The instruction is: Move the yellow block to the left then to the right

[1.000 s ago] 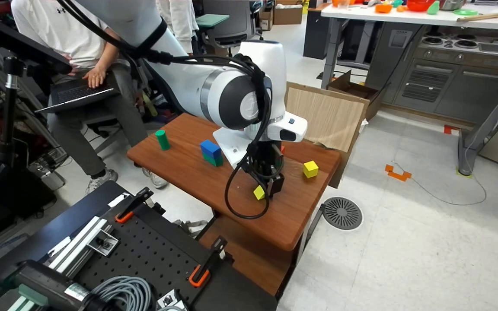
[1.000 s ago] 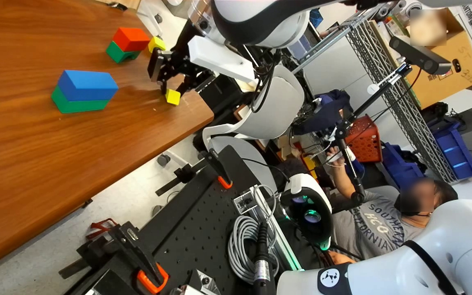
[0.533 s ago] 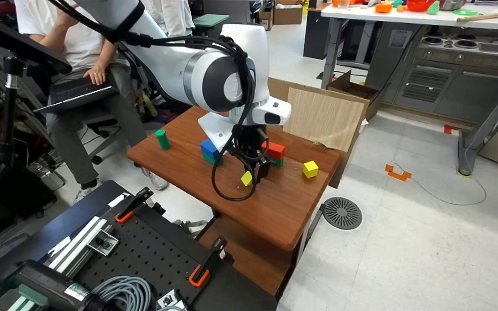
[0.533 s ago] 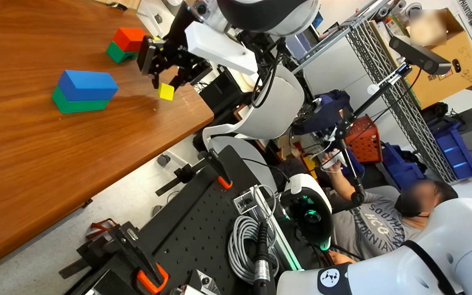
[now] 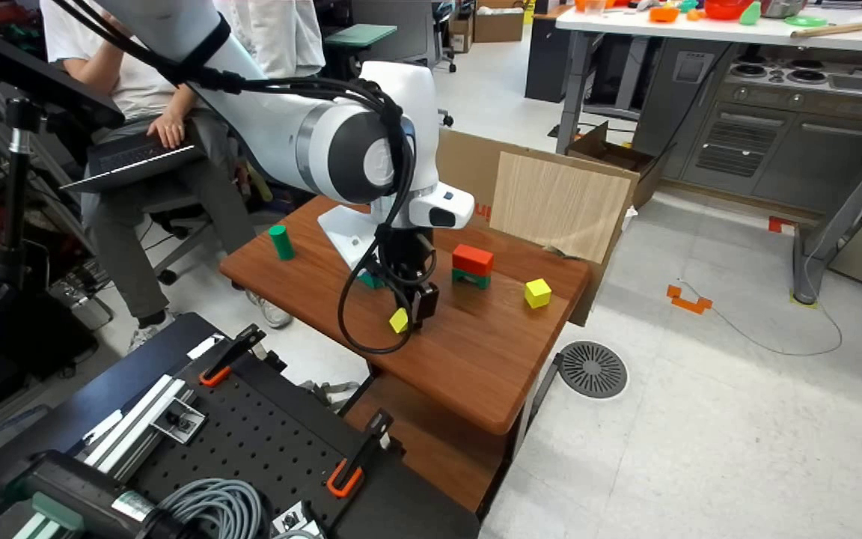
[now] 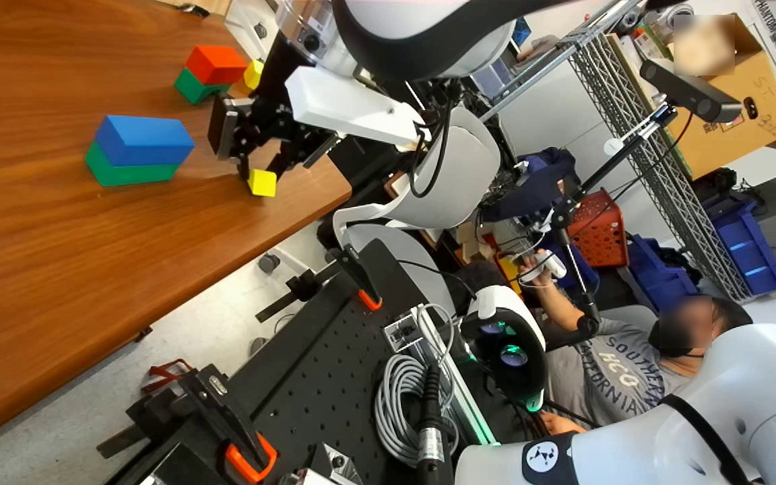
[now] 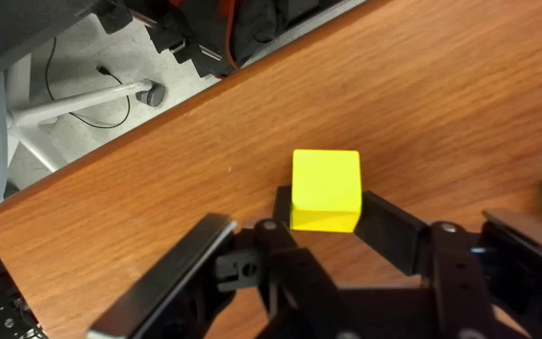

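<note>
The yellow block is a small cube between my fingertips near the table's front edge in an exterior view. It also shows in an exterior view and large in the wrist view. My gripper is shut on it, with a dark finger pad against each side. Whether the block touches the table or hangs just above it, I cannot tell. Another yellow block of similar size stands apart near the table's right end; it shows partly behind my gripper in an exterior view.
A red block sits on a green one behind my gripper. A blue block lies on a green block, mostly behind my wrist elsewhere. A green cylinder stands at the far left. The table ends close beside the block.
My gripper has carried the yellow block left across the table in both exterior views, rising a little and then sinking again. The red block has come into full view. The other blocks have not moved.
</note>
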You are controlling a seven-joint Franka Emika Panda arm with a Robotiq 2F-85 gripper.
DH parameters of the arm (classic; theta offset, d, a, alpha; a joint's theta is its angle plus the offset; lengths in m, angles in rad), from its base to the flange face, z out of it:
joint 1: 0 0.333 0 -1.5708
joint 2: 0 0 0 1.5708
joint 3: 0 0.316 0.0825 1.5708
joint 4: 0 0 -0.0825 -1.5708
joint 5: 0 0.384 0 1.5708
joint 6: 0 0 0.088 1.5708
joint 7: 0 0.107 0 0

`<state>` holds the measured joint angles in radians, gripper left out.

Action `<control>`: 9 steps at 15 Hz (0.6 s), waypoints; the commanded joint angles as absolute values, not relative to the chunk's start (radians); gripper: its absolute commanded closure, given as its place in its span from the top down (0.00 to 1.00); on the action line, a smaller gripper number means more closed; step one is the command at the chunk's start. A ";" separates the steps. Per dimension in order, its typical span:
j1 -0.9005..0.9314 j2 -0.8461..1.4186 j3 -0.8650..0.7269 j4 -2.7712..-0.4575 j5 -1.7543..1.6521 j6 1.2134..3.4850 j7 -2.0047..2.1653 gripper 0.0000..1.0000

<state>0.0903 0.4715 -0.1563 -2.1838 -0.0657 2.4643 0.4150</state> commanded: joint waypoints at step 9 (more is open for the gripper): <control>0.086 0.475 -0.157 -2.190 -0.068 2.432 0.430 0.78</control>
<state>0.0898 0.4802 -0.1589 -2.1861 -0.0658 2.4533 0.4216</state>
